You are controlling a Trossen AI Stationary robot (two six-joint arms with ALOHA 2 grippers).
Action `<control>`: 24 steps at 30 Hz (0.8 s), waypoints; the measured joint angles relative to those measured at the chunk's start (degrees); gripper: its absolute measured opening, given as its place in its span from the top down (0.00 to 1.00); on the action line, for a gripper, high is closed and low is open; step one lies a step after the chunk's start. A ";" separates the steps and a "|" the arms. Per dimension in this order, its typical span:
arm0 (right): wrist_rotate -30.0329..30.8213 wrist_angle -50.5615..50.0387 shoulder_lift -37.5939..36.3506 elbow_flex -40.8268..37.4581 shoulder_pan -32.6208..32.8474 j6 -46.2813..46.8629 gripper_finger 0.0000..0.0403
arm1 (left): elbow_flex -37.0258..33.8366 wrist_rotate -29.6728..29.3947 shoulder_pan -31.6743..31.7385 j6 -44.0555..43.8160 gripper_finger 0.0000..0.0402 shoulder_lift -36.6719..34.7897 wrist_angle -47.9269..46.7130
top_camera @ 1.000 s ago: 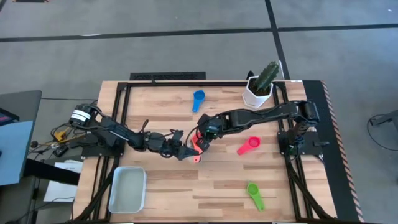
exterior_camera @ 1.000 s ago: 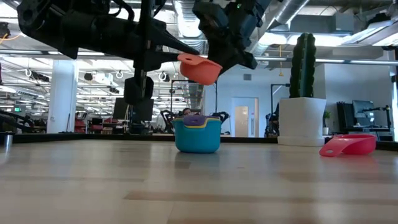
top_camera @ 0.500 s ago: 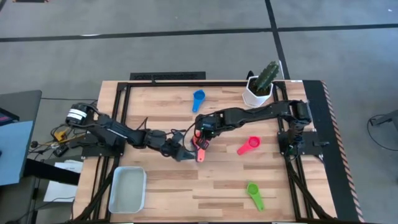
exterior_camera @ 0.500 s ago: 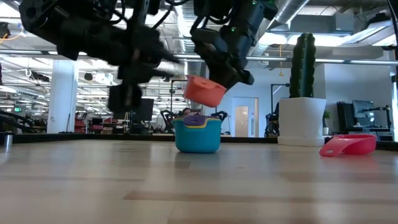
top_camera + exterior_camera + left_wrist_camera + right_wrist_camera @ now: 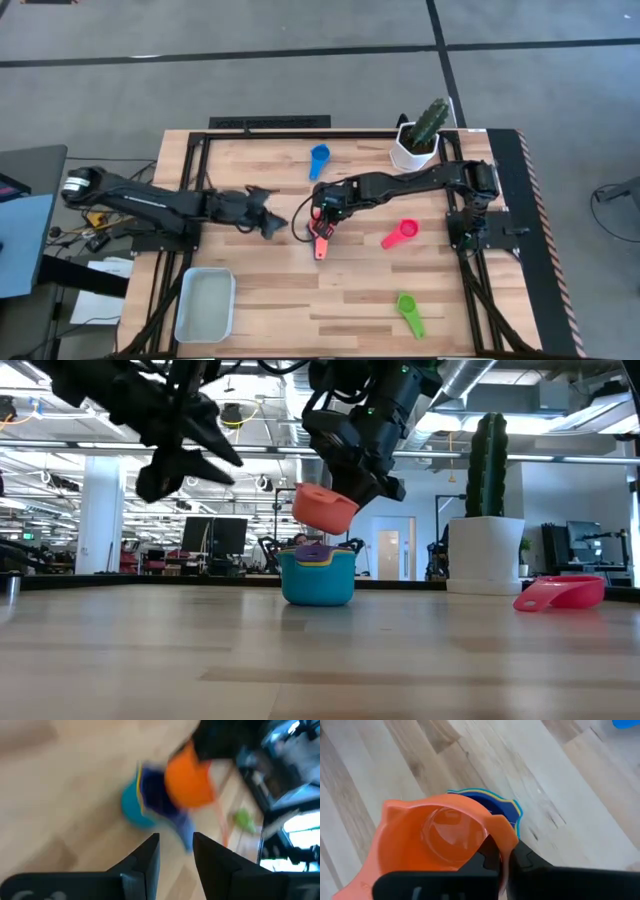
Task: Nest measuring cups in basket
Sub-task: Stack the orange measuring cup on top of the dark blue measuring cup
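Overhead, the right gripper (image 5: 321,222) sits mid-worktop (image 5: 350,300), fingers clamped on the red-orange measuring cup (image 5: 319,243), whose handle points away from the cactus pot (image 5: 415,150). Left gripper (image 5: 275,224) hangs just beside it, on the side away from the cactus pot; its fingers look slightly apart. Blue cup (image 5: 319,157) lies near the cactus pot, along the same edge. Pink cup (image 5: 400,234) lies on the near side of the pot, green cup (image 5: 409,313) well beyond that. Basket (image 5: 206,304) sits at the corner diagonally opposite the cactus pot, well apart from every cup.

Low view: red-orange measuring cup (image 5: 324,507) held tilted in the air by the right gripper (image 5: 345,480), just above a teal cup (image 5: 318,577) standing on the worktop with purple and yellow rims showing inside it. Not touching the stack. Left gripper (image 5: 195,455) up and off to the side, away from the cactus pot (image 5: 486,555). Pink cup (image 5: 560,594) rests past the pot.

Left wrist view: blurred; own fingers (image 5: 142,862) apart with nothing between them; orange cup (image 5: 190,782) over the teal and purple stack (image 5: 142,802).

Right wrist view: fingers (image 5: 525,860) closed on the rim of the orange cup (image 5: 440,837); blue, yellow and teal rims of the stack (image 5: 507,812) peek out beneath.
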 joint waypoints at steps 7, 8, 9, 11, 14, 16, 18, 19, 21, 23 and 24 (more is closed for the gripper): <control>-1.15 0.80 0.00 0.00 -0.11 -0.36 0.95 | -0.02 -7.59 2.15 8.90 0.74 -8.11 -1.46; -1.17 0.79 0.00 0.00 -0.11 -0.47 0.95 | 0.08 -8.39 2.33 9.79 0.74 -8.55 -0.69; -1.31 0.79 0.00 0.00 -0.11 -0.73 0.95 | 0.09 -9.16 2.39 10.49 0.74 -9.31 -1.19; -1.30 0.77 0.00 -0.02 -0.11 -0.80 0.95 | 0.02 -10.28 2.66 11.81 0.74 -10.22 -0.87; -1.20 1.07 0.01 -0.44 0.13 -0.61 0.96 | 0.01 -11.16 3.00 12.42 0.74 -10.84 -1.23; -0.72 1.22 0.02 -0.44 0.26 -0.58 0.95 | 0.04 -11.42 3.06 12.44 0.74 -10.86 -0.86; 0.04 1.47 0.01 -0.44 0.26 -0.80 0.95 | 0.01 -11.62 3.07 12.44 0.74 -10.82 -1.18; 0.08 1.27 0.00 -0.44 0.13 -0.82 0.95 | 0.03 -11.62 3.07 12.44 0.74 -10.82 -1.11; 0.14 1.34 0.00 -0.44 -0.11 -0.39 0.96 | 0.01 -11.64 3.07 12.44 0.74 -10.82 -1.22; 0.22 1.56 0.01 -0.44 -0.42 0.47 0.96 | 0.04 -11.68 3.05 12.41 0.74 -10.82 -1.37; 0.20 1.58 0.00 -0.44 -0.43 0.57 0.96 | 0.02 -11.76 3.07 12.41 0.74 -10.82 -1.40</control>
